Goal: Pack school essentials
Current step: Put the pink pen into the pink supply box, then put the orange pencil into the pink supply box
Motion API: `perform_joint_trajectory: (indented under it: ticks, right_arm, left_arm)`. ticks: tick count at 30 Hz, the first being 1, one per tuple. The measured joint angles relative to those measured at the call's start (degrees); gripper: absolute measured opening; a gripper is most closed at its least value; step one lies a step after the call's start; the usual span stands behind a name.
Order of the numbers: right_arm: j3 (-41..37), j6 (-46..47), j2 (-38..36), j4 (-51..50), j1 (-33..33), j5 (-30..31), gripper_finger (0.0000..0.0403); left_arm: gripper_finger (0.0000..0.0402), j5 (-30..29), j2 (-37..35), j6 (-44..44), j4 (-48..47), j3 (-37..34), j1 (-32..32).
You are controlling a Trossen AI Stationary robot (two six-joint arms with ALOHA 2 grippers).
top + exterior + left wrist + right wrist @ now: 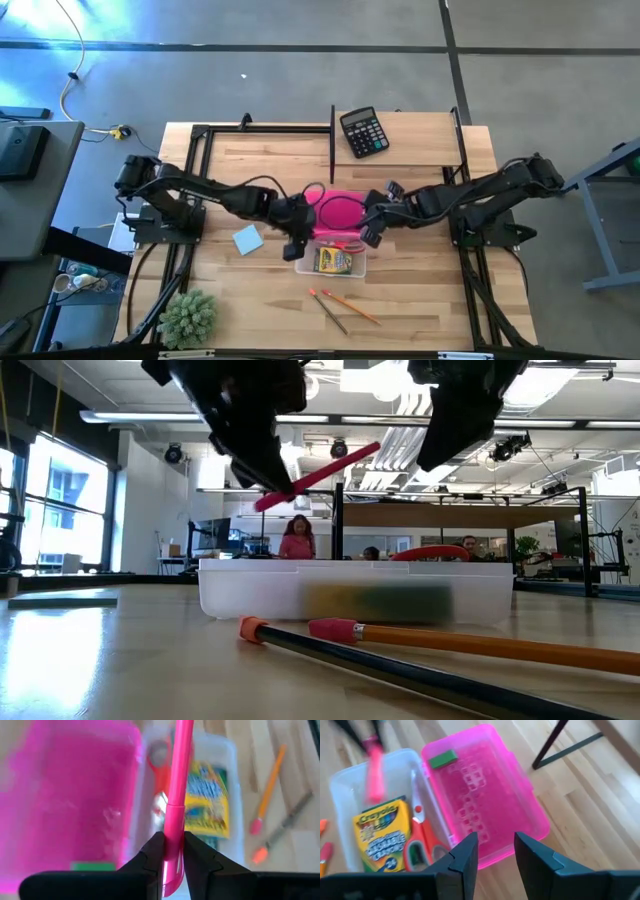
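Observation:
A clear box (340, 262) stands mid-table with the yellow-green crayon box (334, 261) and red-handled scissors (159, 766) inside. Its pink lid (340, 210) lies open on the far side, with a green eraser (442, 758) on it. My left gripper (298, 240) hangs over the box's left end, shut on a pink pen (320, 475). My right gripper (494, 851) hovers open above the lid's right edge and touches nothing. A light-blue sticky-note pad (248, 239) lies to the left of the box. Two pencils (342, 306) lie near the front edge. My left gripper pinches the pink pen near one end (173, 851) between its two fingers, coming from above and slanting down. The pen's long part sticks out past the fingertips over the clear box. It is tilted and lifted clear above the box (355, 592).
A black calculator (363, 131) lies at the far edge, and a spiky green plant ball (188, 316) sits at the near left corner. Black frame rails (332, 140) stand behind the lid. People show in the room beyond the table.

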Motion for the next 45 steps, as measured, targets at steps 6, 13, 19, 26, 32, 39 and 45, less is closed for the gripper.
perform_joint_trajectory:
  ticks: [6, 13, 19, 26, 32, 39, 45]
  right_arm:
    - [0.0, -1.0, 0.0, -0.6, -3.0, 0.0, 0.0119]
    - [0.0, -1.0, 0.0, -1.1, -4.9, 0.0, 0.0119]
    - [0.0, -1.4, 0.0, -1.1, -4.9, -0.1, 0.0119]
    - [0.0, -1.7, 0.0, -1.1, -4.9, -0.2, 0.0119]
    - [0.0, -1.9, 0.0, -1.1, -4.9, -0.3, 0.0119]
    - [0.0, -1.9, 0.0, -1.1, -4.9, -0.3, 0.0119]
    - [0.0, -1.9, 0.0, -1.1, -4.9, -0.3, 0.0119]
  left_arm:
    - [0.0042, 1.7, 3.8, -1.5, 0.8, 0.0, -0.2]
    - [0.0042, 2.3, 6.4, -1.4, 2.3, 0.0, -0.3]
    - [0.0042, 1.6, 6.6, -0.7, 2.4, 0.0, 0.0]
    - [0.0043, 1.4, 6.6, 1.9, 2.2, 0.0, 0.8]
    - [0.0065, 1.4, 6.6, 3.5, 2.1, 0.0, 1.0]
    - [0.0097, 1.4, 6.6, 3.5, 2.2, 0.0, 1.0]
    - [0.0116, 1.2, 6.6, 3.3, 2.2, 0.0, 1.0]
